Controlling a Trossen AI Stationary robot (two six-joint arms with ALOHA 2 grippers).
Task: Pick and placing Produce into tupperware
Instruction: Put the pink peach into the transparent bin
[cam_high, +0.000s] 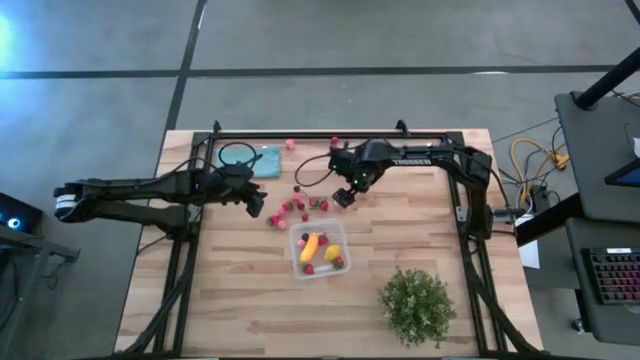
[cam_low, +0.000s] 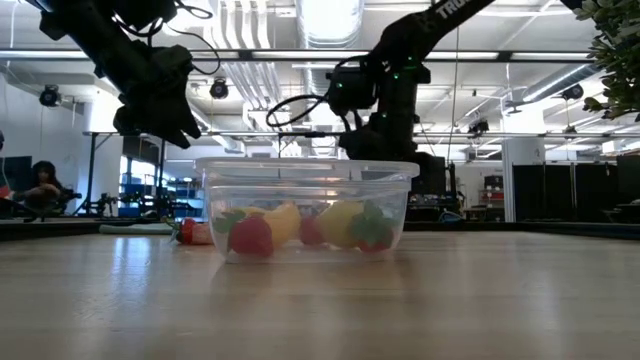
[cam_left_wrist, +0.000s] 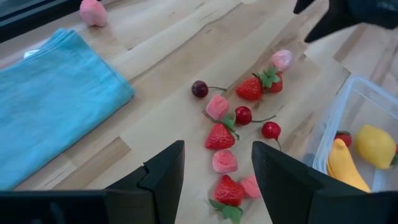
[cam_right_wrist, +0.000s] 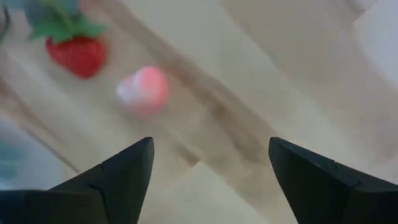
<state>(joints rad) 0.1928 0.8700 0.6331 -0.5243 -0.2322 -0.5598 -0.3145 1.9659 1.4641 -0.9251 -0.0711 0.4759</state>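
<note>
The clear tupperware (cam_high: 320, 252) stands mid-table with a yellow banana piece, a lemon and some red berries in it (cam_low: 300, 225). Loose produce (cam_high: 297, 207) lies on the wood just beyond its far-left corner: strawberries (cam_left_wrist: 219, 135), cherries (cam_left_wrist: 242, 115) and pink pieces (cam_left_wrist: 224, 161). My left gripper (cam_high: 258, 205) hovers open at the left end of this cluster, slanting down, with nothing between its fingers (cam_left_wrist: 214, 180). My right gripper (cam_high: 345, 197) points down, open, above the cluster's right end, near a pink piece (cam_right_wrist: 144, 90) and a strawberry (cam_right_wrist: 78, 53).
A teal cloth (cam_high: 265, 160) lies at the far left. A pink piece (cam_high: 290, 144) and a red one (cam_high: 334, 141) sit by the far rail. A green leafy bush (cam_high: 417, 306) stands near right. Bare wood lies left of the tupperware.
</note>
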